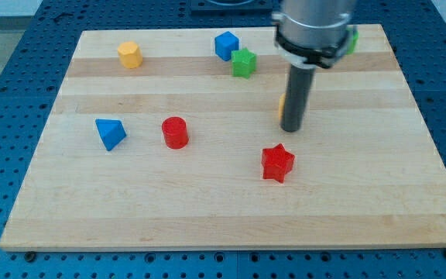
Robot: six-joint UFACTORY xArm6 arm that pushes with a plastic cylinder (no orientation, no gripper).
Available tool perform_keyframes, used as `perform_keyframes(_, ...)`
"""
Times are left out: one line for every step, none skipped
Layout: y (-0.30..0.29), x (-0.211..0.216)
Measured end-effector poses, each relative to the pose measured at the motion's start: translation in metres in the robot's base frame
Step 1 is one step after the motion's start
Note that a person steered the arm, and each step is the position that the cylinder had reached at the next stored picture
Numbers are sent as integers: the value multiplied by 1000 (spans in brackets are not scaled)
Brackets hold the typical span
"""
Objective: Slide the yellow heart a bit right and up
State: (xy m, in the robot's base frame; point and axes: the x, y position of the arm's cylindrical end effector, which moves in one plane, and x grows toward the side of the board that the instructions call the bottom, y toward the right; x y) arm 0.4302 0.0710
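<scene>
Camera view: my tip [292, 129] rests on the counter [207, 209], with no pincer on this rod, so nothing is gripped. A yellow sliver [282, 103] (likely the yellow heart, mostly hidden) touches the rod's left side. The red star [277, 163] lies just below.

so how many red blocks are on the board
2: the red cylinder left of centre, and the red star toward the view's bottom, below my tip. The arm could hide another.
</scene>
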Motion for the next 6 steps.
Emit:
perform_keyframes(-38,-27)
perform_keyframes(-29,-16)
perform_keyframes(15,-9)
perform_keyframes(27,-15)
perform_keyframes(27,-33)
perform_keyframes(35,-33)
